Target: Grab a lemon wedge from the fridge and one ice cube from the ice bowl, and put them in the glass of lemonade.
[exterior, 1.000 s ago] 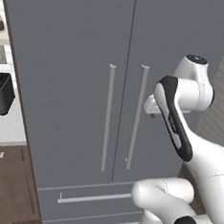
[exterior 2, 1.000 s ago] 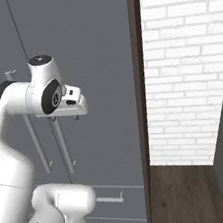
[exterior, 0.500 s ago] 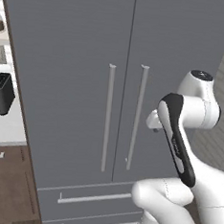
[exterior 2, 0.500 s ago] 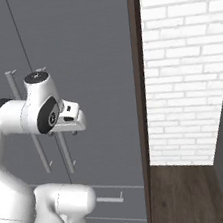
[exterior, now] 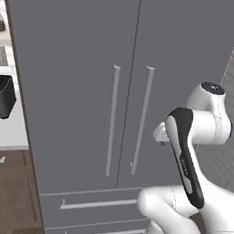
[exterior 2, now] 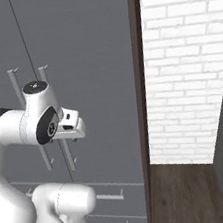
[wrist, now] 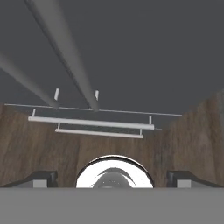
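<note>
Fridge: you face the tall matte grey French-door fridge (exterior: 90,96); both doors are shut, and its two bottom drawers sit closed beneath them.
Handles: you see the two long vertical silver bar handles (exterior: 112,119) side by side at the door seam; from the hand view they run as two bars converging toward the drawers.
Pincer: your pincer (wrist: 112,178) stands wide open with nothing between its tips, which show far apart at the bottom of the hand view, aimed down along the fridge front.
Arm: your white arm's wrist hangs just in front of the right door, near the right handle's lower end (exterior 2: 69,155).
Left side: a black toaster (exterior: 0,96) sits on the pale table (exterior: 7,132) beside the fridge, above a dark brown cabinet (exterior: 7,189).
Right side: a white brick wall (exterior 2: 188,66) stands past the fridge's edge.
</note>
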You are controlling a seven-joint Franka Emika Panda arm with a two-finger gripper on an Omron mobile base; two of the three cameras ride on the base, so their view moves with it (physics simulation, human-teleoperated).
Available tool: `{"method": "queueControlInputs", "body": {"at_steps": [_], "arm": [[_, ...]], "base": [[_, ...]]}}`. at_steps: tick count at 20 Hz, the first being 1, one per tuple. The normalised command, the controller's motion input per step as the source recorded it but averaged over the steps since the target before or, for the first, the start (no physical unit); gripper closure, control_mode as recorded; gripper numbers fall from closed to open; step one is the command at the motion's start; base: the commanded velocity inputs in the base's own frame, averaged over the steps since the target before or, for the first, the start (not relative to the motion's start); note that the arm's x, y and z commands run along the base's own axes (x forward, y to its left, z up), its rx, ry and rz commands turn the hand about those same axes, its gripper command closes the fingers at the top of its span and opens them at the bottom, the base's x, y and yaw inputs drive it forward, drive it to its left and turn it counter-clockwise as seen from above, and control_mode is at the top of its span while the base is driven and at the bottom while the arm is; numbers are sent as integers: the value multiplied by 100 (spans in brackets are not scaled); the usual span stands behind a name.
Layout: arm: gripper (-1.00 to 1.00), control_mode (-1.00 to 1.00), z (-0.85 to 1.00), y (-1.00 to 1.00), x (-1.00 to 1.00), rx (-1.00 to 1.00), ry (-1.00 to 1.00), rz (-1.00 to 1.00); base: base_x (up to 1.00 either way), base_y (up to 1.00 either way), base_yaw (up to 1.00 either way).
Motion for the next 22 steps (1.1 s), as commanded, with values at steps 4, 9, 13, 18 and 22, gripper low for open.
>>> {"method": "queueControlInputs", "body": {"at_steps": [4, 9, 13, 18, 22], "arm": [[-100, 100, 0, 0, 0, 0, 0, 0], [-100, 100, 0, 0, 0, 0, 0, 0], [-100, 100, 0, 0, 0, 0, 0, 0], [-100, 100, 0, 0, 0, 0, 0, 0], [-100, 100, 0, 0, 0, 0, 0, 0]], "base": [[-46, 4, 0], [-16, 11, 1], [-14, 4, 4], [-26, 51, 3], [-3, 87, 2]]}}
